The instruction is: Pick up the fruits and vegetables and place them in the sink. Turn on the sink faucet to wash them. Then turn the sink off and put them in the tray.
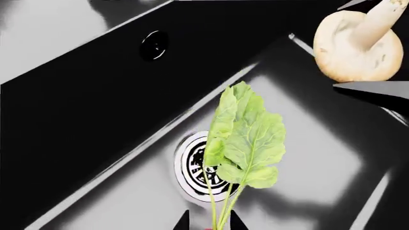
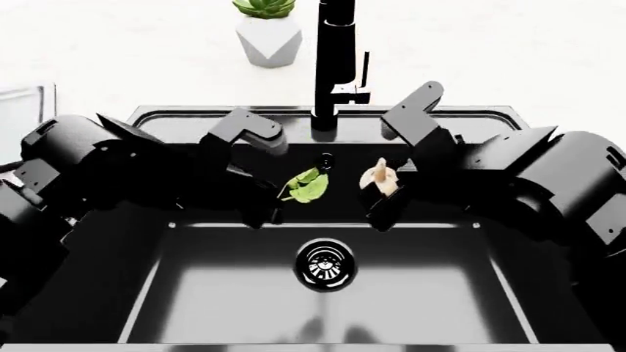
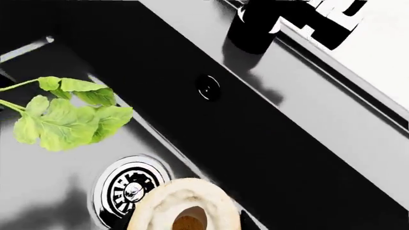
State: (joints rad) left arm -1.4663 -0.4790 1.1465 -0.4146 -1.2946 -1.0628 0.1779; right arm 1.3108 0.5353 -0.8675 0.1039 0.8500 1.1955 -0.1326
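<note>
Both grippers hang over the black sink (image 2: pixel 196 293). My left gripper (image 2: pixel 275 207) is shut on the radish; its green leaves (image 2: pixel 307 185) stick out toward the faucet. In the left wrist view the leaves (image 1: pixel 246 139) rise between the fingertips (image 1: pixel 183 221) above the chrome drain (image 1: pixel 195 165). My right gripper (image 2: pixel 377 205) is shut on the tan mushroom (image 2: pixel 380 177), which fills the lower edge of the right wrist view (image 3: pixel 185 206). The mushroom also shows in the left wrist view (image 1: pixel 357 45). The black faucet (image 2: pixel 338 66) stands behind the basin. The tray is partly in view.
A white pot with a green succulent (image 2: pixel 267 29) stands on the counter behind the sink, left of the faucet. A round overflow hole (image 2: pixel 326 158) sits in the sink's back wall. The tray's edge (image 2: pixel 25 99) shows at far left.
</note>
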